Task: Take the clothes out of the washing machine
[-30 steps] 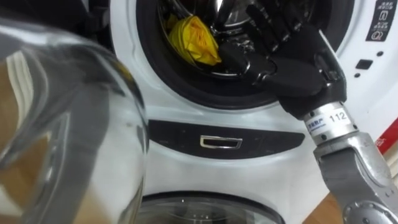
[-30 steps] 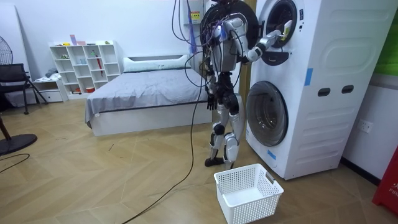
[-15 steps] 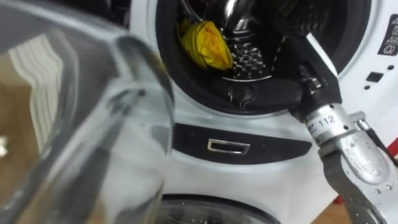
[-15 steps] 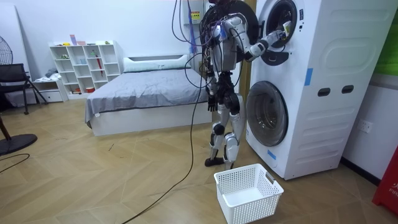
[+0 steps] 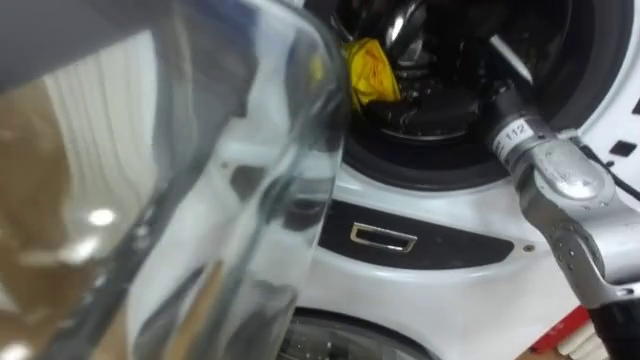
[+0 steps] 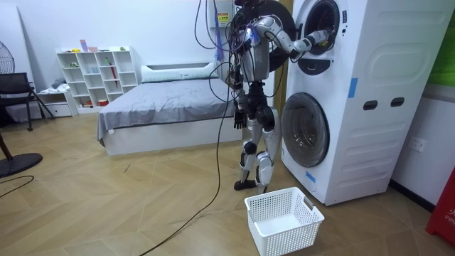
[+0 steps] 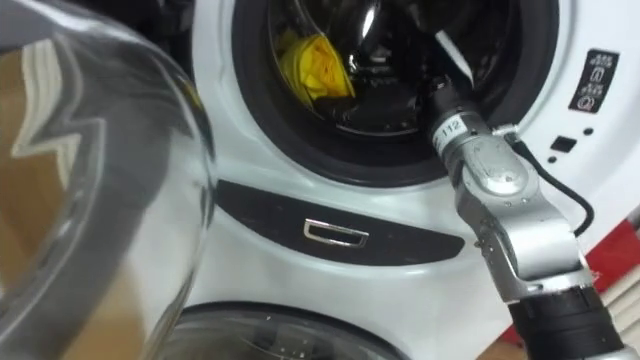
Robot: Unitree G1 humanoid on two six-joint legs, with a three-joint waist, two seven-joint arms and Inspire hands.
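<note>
Early stage: right robot hand (image 7: 436, 88) is inside the washing machine (image 7: 400, 270) drum, fingers hidden, open and empty; yellow garment (image 7: 312, 62) not yet out.

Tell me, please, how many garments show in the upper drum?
1: a crumpled yellow cloth garment at the metal drum's left; others may be hidden deeper inside.
</note>
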